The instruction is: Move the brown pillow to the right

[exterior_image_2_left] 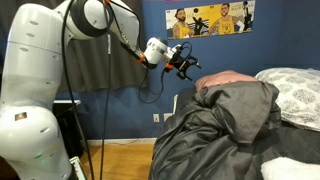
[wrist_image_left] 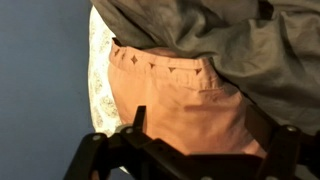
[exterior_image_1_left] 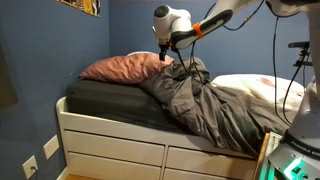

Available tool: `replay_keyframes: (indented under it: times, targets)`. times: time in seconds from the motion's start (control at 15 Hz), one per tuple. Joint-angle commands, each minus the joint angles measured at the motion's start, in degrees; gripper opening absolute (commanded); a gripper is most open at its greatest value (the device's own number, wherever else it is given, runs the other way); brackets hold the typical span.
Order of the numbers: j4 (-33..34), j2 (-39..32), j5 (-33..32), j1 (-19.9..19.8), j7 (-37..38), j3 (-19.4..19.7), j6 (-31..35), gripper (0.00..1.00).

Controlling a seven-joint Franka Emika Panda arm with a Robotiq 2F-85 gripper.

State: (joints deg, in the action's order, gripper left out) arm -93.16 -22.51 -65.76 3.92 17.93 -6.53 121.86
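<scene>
The brown pillow [exterior_image_1_left: 118, 68] lies at the head of the bed against the blue wall, and its near end is tucked under the rumpled grey duvet [exterior_image_1_left: 200, 100]. In an exterior view only its pinkish top [exterior_image_2_left: 226, 77] shows above the duvet [exterior_image_2_left: 220, 120]. My gripper [exterior_image_1_left: 165, 58] hangs in the air off to the side of the pillow and also shows in an exterior view [exterior_image_2_left: 193, 66]. In the wrist view the gripper [wrist_image_left: 210, 132] is open and empty. Its two dark fingers point toward the pillow, still some way off, with the duvet's edge [wrist_image_left: 220, 30] just beyond.
A white patterned pillow [exterior_image_2_left: 296, 92] lies further along the bed, and its edge shows beside the brown one in the wrist view [wrist_image_left: 100, 80]. The bed has a dark sheet [exterior_image_1_left: 100, 98] and white drawers [exterior_image_1_left: 110, 145]. The blue wall [exterior_image_1_left: 40, 60] is close behind, and a poster [exterior_image_2_left: 210, 18] hangs on it.
</scene>
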Motion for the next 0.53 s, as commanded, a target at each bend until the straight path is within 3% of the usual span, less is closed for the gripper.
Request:
replay_keyframes:
  times: [0.0, 0.47]
  targets:
    - [10.18, -8.82, 0.0, 0.45, -7.53, 2.24, 5.97, 1.0]
    - [22.39, -19.49, 8.57, -0.34, -13.76, 3.61, 10.74, 1.0]
